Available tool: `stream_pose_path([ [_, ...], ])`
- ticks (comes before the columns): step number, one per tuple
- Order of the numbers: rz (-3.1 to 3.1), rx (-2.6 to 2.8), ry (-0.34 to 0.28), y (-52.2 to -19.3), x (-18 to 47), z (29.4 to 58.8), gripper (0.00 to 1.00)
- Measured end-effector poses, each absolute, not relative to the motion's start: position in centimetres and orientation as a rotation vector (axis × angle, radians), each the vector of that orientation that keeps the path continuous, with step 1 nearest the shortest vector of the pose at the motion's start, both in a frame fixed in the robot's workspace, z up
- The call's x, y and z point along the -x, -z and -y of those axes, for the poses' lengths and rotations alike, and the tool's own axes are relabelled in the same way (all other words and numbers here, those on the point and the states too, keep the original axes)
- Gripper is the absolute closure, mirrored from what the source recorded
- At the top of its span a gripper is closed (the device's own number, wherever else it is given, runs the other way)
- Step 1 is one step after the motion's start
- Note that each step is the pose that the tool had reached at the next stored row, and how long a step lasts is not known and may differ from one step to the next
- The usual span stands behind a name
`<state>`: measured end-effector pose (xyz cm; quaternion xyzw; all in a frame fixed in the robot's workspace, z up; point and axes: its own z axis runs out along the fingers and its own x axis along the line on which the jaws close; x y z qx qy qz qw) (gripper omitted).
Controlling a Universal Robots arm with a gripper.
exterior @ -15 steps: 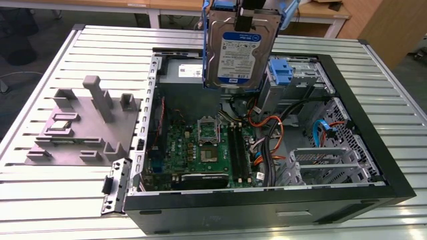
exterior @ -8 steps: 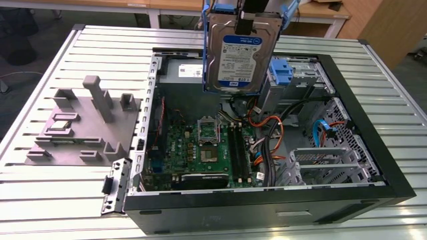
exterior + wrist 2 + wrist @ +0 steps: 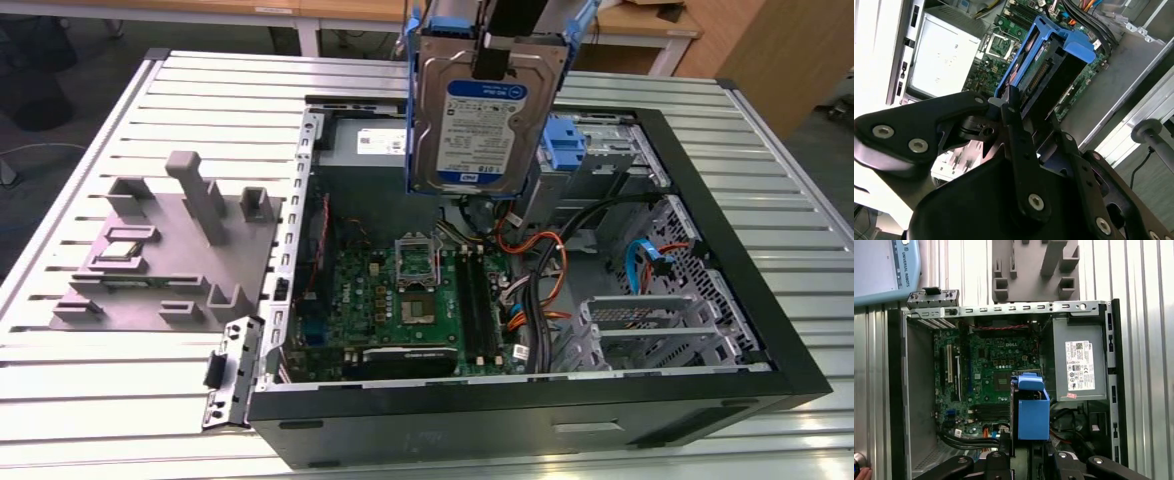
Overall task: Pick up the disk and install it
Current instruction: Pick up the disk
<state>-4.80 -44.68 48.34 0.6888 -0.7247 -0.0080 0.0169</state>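
We see the flat silver metal hard drive [image 3: 478, 130] with a blue-and-white label and blue plastic rails hanging upright in the air, its upper end pinched between the fingers [image 3: 1014, 120] of the black gripper [image 3: 1030, 111]. It hovers above the open black computer case [image 3: 467, 420], over the green motherboard [image 3: 387, 300] and near the grey power-supply box [image 3: 1079, 340]. The case lies on a ribbed aluminium table [image 3: 120, 400], beside a grey plastic fixture [image 3: 147, 270]
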Motion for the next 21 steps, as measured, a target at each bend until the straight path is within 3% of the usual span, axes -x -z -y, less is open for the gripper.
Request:
stream_pose_path([
  [21, 2.252, -2.141, 0.024, -48.3, 4.8, 48.7, 0.65],
])
